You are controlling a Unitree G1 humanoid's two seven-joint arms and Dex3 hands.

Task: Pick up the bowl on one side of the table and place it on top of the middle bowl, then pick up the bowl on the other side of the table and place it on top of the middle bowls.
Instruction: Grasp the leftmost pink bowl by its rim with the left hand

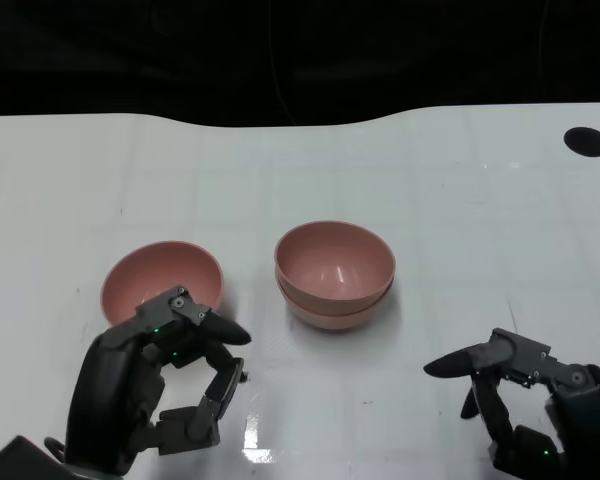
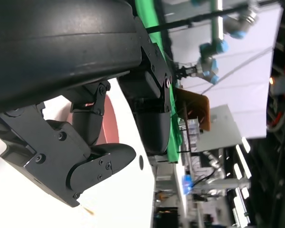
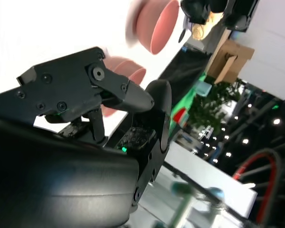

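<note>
Left hand (image 1: 155,385) hangs at the near left edge of the table (image 1: 480,230), fingers nearly closed and nothing between them — its upper finger (image 1: 215,327) points toward the middle. Just beyond it, nearly touching from the head view, sits the single pink bowl (image 1: 160,277), upright, on the left part of the table; the hand's knuckles overlap the bowl's near rim in that view, though whether they touch I cannot tell. The left wrist view catches only a sliver of that pink bowl (image 2: 106,124) between the black fingers (image 2: 97,164).

Over at the near right corner, the right hand (image 1: 525,400) is closed, holding nothing, its fingers aimed left across the bare white surface.

Mid-table stands the stack — one pink bowl nested in another, the stacked bowls (image 1: 334,273) upright and well apart from the right hand, nearer the left one. From the right wrist view both the stack (image 3: 126,78) and the lone bowl (image 3: 156,26) show beyond the fingertips.
</note>
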